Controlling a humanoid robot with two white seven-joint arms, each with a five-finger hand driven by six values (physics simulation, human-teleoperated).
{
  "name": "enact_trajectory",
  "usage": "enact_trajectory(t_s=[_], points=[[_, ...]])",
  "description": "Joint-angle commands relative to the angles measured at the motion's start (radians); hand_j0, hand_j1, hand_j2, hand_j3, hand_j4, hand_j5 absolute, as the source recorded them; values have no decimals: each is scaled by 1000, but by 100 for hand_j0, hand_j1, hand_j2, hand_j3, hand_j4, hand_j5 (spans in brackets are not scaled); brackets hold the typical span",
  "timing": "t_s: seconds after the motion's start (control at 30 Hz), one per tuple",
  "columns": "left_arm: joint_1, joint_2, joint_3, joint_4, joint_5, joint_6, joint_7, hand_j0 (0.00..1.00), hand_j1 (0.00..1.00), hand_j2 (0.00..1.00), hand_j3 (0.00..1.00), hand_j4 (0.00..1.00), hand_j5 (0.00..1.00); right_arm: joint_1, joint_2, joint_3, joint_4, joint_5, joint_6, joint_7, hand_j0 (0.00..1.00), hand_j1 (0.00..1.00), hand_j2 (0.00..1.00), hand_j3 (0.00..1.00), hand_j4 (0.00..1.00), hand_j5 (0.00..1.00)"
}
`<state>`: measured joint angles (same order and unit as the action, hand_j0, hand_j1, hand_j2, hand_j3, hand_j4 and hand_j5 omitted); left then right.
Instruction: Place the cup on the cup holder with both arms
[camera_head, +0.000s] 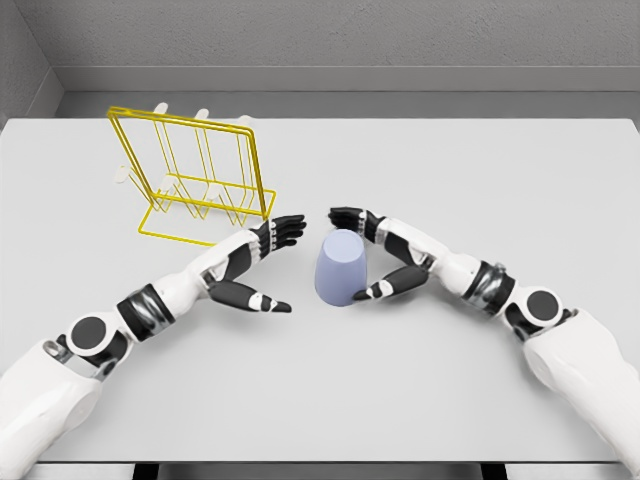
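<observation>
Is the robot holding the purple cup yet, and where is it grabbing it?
The right hand wraps the upside-down cup by its side; a firm grip cannot be told. The left hand is open, holding nothing.

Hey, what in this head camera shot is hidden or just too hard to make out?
1. Far side of the cup: faces away from the head view, so right hand contact there is unclear.
2. Cup's opening: not shown; whether it stands upside down cannot be told.
3. Holder peg tips: pale and small against the table, count unclear.
4. Both shoulders: cut off by the bottom and side edges.
5. Left hand: open beside the cup, apart from it.
</observation>
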<state>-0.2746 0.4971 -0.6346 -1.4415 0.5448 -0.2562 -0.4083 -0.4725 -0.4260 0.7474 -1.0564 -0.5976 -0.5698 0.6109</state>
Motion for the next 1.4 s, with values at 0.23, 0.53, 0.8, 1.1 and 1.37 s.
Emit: enact_trajectory(t_s=[0.23, 0.53, 0.8, 1.1, 1.37], points=[[-17, -86, 1, 58, 0, -1, 0, 100, 100, 100, 100, 100, 100, -17, -137, -45, 12, -8, -1, 0, 100, 100, 100, 100, 100, 100], [-25, -126, -10, 61, -2, 2, 0, 100, 100, 100, 100, 100, 100, -114, -361, -66, -13, -5, -4, 0, 100, 100, 100, 100, 100, 100], [-26, -130, -5, 95, -2, 5, 0, 100, 100, 100, 100, 100, 100, -261, -396, 44, -19, 481, -41, -172, 100, 100, 100, 100, 100, 100], [-26, -161, -5, 95, -52, 3, 0, 100, 100, 100, 100, 100, 100, -272, -431, 50, -2, 630, -41, -280, 100, 100, 100, 100, 100, 100], [-25, -163, -7, 93, -52, 2, -4, 100, 100, 100, 100, 100, 100, -290, -451, 44, -24, 633, -41, -275, 100, 100, 100, 100, 100, 100]])
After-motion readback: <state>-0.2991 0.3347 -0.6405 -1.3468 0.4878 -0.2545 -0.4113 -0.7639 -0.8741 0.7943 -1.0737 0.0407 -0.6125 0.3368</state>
